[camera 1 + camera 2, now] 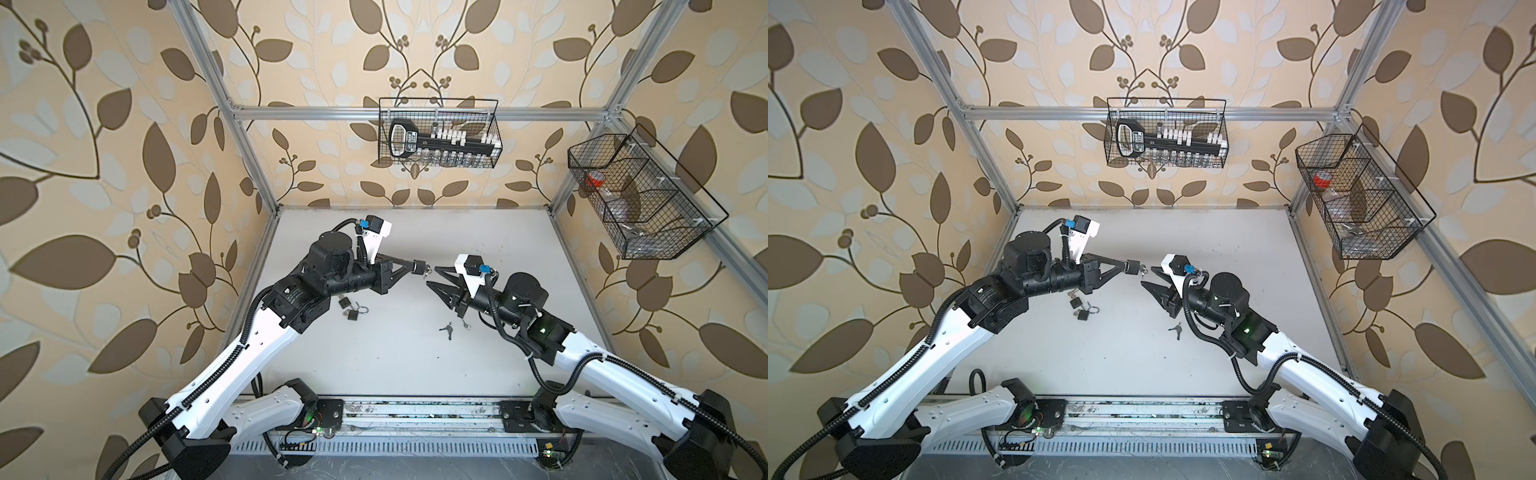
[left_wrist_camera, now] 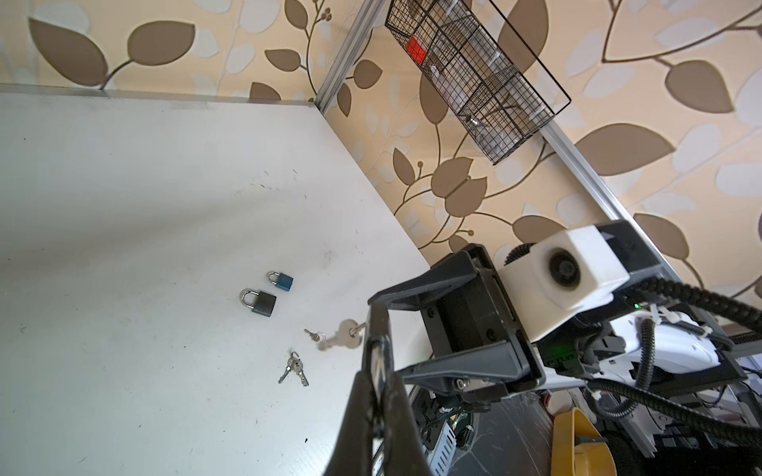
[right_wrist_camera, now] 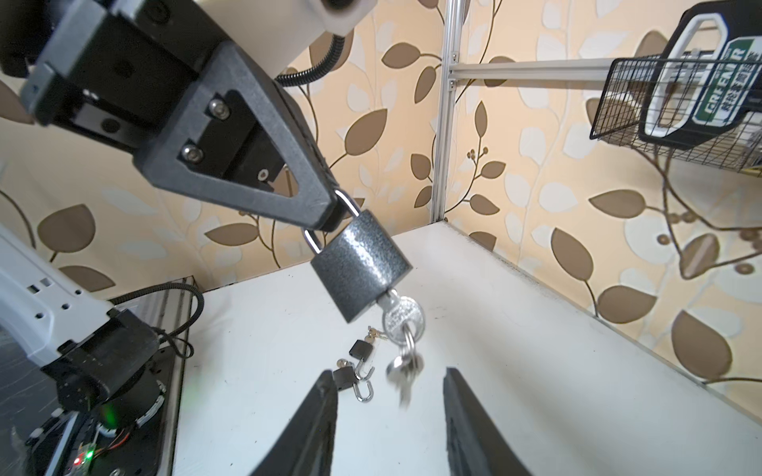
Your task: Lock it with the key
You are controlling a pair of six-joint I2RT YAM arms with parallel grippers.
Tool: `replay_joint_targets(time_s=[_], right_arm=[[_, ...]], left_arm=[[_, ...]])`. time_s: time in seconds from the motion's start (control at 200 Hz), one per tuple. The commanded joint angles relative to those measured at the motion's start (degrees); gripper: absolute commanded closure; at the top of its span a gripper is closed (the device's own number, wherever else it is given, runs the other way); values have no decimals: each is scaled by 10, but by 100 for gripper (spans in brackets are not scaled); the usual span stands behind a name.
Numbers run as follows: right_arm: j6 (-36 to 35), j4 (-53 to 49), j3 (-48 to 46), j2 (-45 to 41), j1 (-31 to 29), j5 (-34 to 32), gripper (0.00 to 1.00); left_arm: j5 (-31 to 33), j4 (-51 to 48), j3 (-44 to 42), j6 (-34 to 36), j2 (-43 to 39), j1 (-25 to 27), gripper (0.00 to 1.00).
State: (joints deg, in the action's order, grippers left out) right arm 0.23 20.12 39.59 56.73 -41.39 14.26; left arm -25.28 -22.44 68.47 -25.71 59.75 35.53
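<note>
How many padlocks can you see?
5. One grey padlock in the left gripper; two black padlocks on the table by the left arm; a blue padlock beside a dark padlock. More may be hidden.

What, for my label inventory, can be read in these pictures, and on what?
"GREEAIR", first letter unsure: green label on the black case in the wire basket.
Chinese characters beside it: too blurred to read.
Stamp on the key in the padlock: too small to read.

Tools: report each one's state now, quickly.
Left tool: closed, holding the grey padlock.
Right tool: open, holding nothing.
</note>
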Motion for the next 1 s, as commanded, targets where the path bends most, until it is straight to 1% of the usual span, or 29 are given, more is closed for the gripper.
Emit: replay_joint_targets(time_s=[0.0,0.21,0.345,0.565,0.76,0.855,0.995], right_arm=[[6,51,4,20,-6,-12,60],[19,59,18,42,-12,-16,63],[27,62,18,46,-12,-23,66],[33,70,17,43,-12,-29,68],[34,70,23,45,-12,-27,74],[35,69,25,47,-12,-27,79],[38,68,22,45,-12,-28,83]], left_arm=[[8,40,6,-9,-18,-3,100],[10,39,2,-9,-25,-3,100],[9,40,-2,-8,-27,-3,100],[2,43,-7,-11,-28,-3,100],[-1,44,-7,-13,-29,-3,100],[-2,43,-8,-11,-30,-3,100],[-1,44,-11,-11,-31,-3,100]])
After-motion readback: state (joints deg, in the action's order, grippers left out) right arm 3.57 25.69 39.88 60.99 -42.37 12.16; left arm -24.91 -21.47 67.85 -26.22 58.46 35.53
